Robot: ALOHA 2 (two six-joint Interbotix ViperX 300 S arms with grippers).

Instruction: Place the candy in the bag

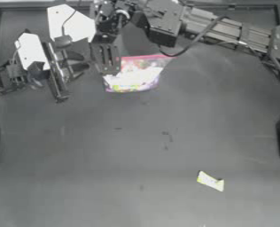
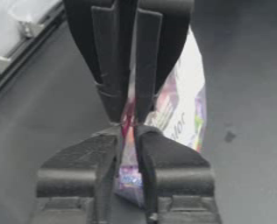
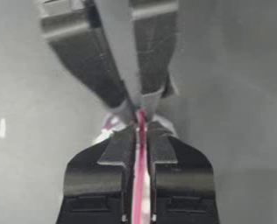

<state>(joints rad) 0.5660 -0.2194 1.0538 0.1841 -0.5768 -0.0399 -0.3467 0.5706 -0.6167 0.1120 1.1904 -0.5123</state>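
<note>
With both the left gripper [image 2: 129, 127] and right gripper [image 3: 140, 127] clamped on the bag [image 1: 133, 73] rim, its mouth could be kept pinched flat, and the candy [image 1: 210, 181], well apart, left unreached.

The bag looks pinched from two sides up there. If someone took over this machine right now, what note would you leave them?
Left gripper: shut on the bag's pink rim, at the table's far side.
Right gripper: shut on the same rim, meeting the left gripper tip to tip.
Bag: held between both grippers, coloured sweets inside.
Candy: lying alone on the table's near right part, far from the bag, untouched.
Done: bag gripped by both.
Left: open the bag, pick up the candy, drop it in.
</note>
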